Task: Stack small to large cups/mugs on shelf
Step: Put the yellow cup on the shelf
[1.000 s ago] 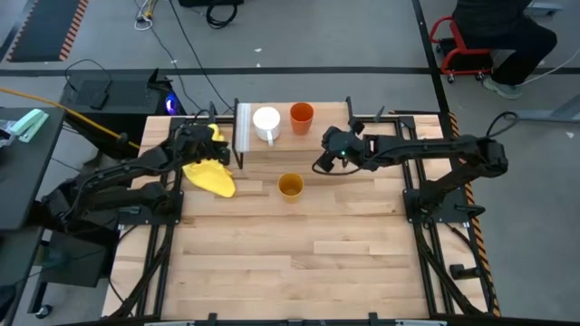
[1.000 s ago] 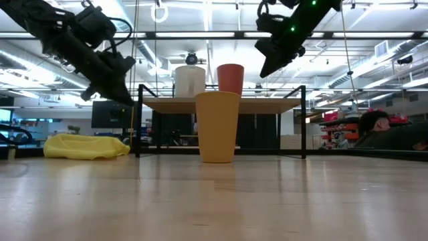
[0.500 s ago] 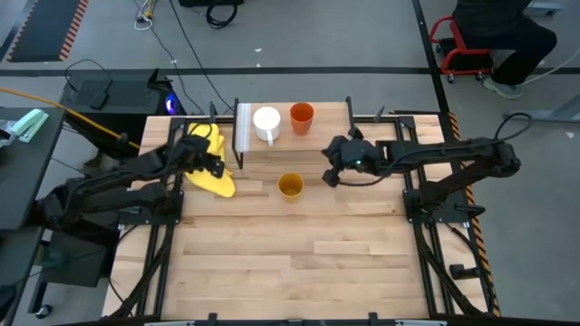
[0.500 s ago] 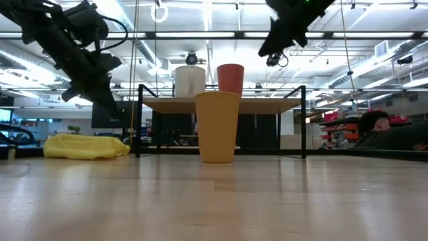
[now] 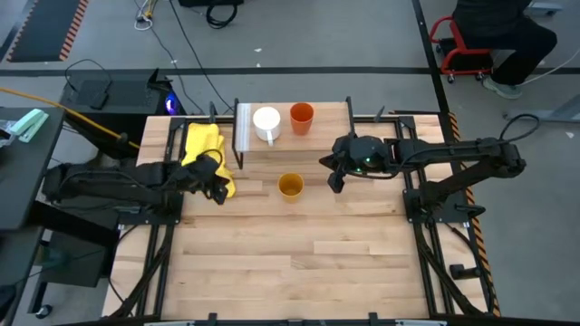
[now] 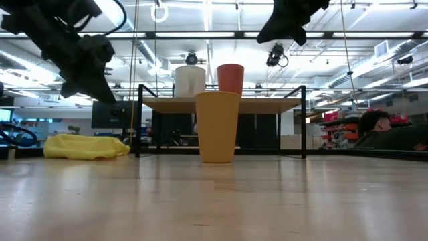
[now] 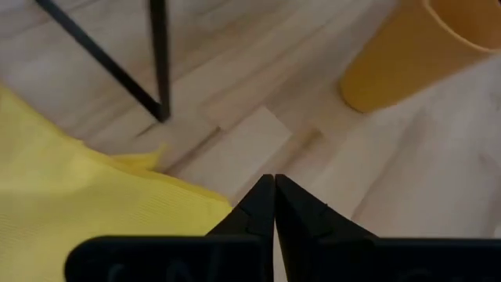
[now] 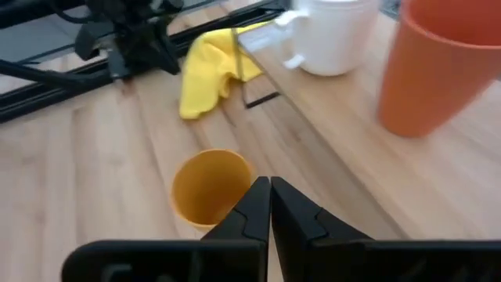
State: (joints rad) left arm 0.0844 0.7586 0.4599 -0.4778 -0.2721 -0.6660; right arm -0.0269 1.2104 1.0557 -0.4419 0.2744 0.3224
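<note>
The shelf stands at the table's far side. On its plank stand the white mug and, to its right, the orange-red cup. The yellow-orange cup stands upright on the table in front of the shelf. My left gripper hangs shut above the table, left of that cup, at the near end of the yellow cloth. My right gripper hangs shut in the air, right of the cup. In the right wrist view the cup's open mouth lies just beyond the shut fingertips.
The yellow cloth lies crumpled on the table beside the shelf's left legs. Bare wooden tabletop stretches from the cup to the near edge. A person sits beyond the table's far right corner.
My left gripper has drawn back from over the cloth toward the table's near edge. My right gripper has moved away from the shelf toward the near edge and has risen, ending beside the yellow-orange cup. The cups have stayed in place.
</note>
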